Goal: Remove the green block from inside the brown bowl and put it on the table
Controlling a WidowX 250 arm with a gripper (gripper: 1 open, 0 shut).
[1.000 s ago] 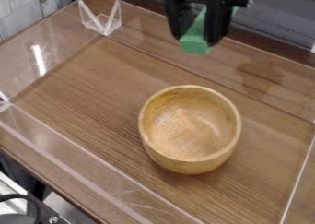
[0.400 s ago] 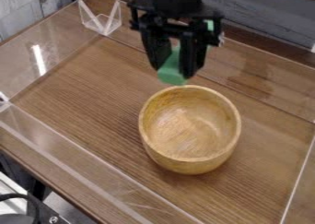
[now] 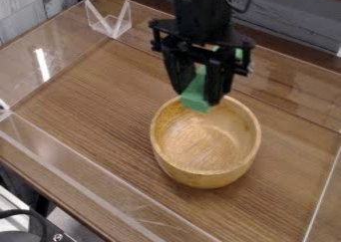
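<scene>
Overhead oblique view of the work area. The surface is a dark brown wood-grain tabletop with plank lines running across it, bounded by clear acrylic walls whose edges catch bright reflections along the left and near sides. A small folded piece of clear plastic stands at the far left corner, just outside the wall. Beyond the far edge the room is only dimly visible: a dark band and a pale strip at upper right, too blurred to identify. At the lower left corner, dark cabling lies below the surface edge.

The brown bowl, round, light wood with a thick rim and visible grain, rests upright right of centre; its interior shows bare wood.

The black gripper points downward over the far rim of the bowl, its jaws closed on the green block, which is held roughly upright, slightly tilted, between the two fingers. The lower end of the block hangs at about the level of the far rim, clear of the surface.
</scene>
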